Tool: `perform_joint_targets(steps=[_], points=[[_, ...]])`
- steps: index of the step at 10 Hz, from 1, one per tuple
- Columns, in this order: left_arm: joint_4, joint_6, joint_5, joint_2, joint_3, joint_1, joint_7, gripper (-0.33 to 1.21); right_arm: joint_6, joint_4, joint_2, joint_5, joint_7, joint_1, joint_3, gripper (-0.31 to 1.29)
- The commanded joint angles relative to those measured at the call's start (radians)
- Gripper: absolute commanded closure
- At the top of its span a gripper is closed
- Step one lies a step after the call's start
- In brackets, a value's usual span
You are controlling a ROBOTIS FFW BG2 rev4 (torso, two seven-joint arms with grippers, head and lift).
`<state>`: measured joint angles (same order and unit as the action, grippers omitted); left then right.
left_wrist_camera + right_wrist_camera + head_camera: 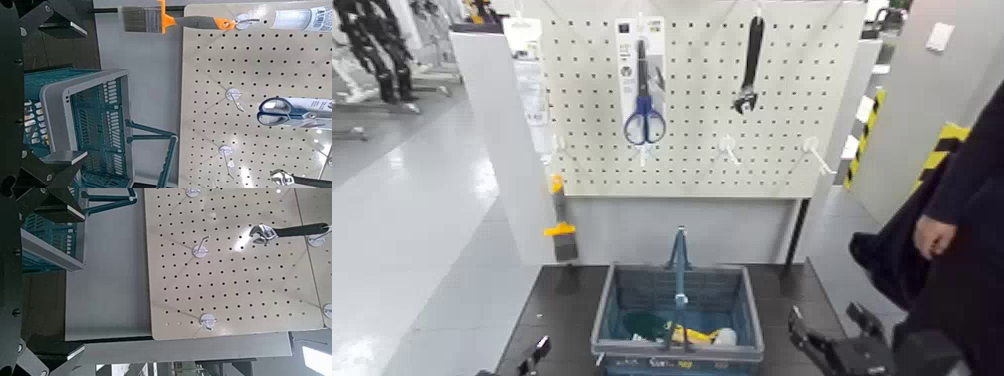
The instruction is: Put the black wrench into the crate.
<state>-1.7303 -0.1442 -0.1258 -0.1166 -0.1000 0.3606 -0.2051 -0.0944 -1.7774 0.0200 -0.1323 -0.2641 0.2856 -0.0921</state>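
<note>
Scissors [644, 90] on a white card hang left of centre on the pegboard [702, 170], and the black wrench [749, 65] hangs to their right, jaw head down, on its own hook. Below, the crate [677, 352] sits on the dark counter [557, 310], already holding a few items. The left hand [534, 356] waits low at the counter's near edge, fingers spread and empty. The right hand [827, 340] is low on the right, also wide apart and touching nothing. A person's hand [934, 236] is close by on the right. The likely risks: reaching for the scissors instead, or tugging the wrench sideways so it snags on its hook and drops.
</note>
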Motion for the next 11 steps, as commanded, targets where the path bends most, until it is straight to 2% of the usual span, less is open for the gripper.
perform_joint_targets(steps=[1, 2, 5, 11], points=[[0.002, 0.0, -0.002, -0.001, -0.004, -0.005, 0.0, 0.21, 0.042, 0.016, 0.029, -0.01, -0.035, -0.114, -0.014, 0.15], [0.002, 0.0, 0.0, -0.001, -0.006, -0.006, 0.0, 0.21, 0.053, 0.032, 0.043, -0.032, -0.046, -0.155, -0.011, 0.15], [0.005, 0.0, 0.0, -0.001, -0.017, -0.017, 0.0, 0.21, 0.062, 0.067, 0.077, -0.056, -0.08, -0.272, 0.003, 0.14], [0.009, 0.0, -0.003, -0.005, -0.032, -0.034, -0.007, 0.21, 0.099, 0.135, 0.123, -0.081, -0.139, -0.482, 0.025, 0.13]])
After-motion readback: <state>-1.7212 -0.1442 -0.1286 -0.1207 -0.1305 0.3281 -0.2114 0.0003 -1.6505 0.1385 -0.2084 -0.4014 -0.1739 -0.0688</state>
